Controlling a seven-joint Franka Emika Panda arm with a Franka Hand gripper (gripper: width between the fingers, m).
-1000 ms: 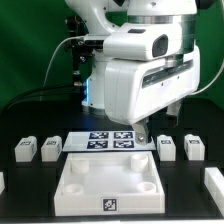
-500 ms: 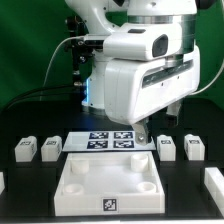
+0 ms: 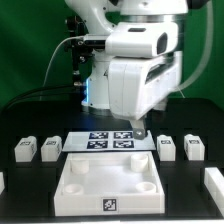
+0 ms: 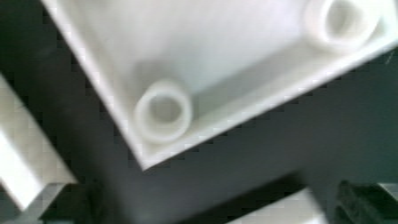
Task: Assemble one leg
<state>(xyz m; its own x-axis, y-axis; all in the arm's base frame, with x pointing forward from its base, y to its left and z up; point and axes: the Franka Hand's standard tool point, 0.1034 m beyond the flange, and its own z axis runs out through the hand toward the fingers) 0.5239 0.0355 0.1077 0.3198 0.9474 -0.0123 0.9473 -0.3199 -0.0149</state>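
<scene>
Four small white legs with tags stand on the black table: two at the exterior view's left and two at its right. The large white square panel lies in front, its corner sockets up. My gripper hangs above the marker board's right end, apart from every leg. In the wrist view the gripper looks down on a panel corner with a round socket. Its dark fingers sit far apart at the frame's edges and hold nothing.
The marker board lies flat behind the panel, under the arm. Two more white parts are cut off by the frame's left edge and right edge. A green wall stands behind.
The arm's wrist housing has shifted toward the exterior view's left and risen slightly. The legs and the panel have not moved.
</scene>
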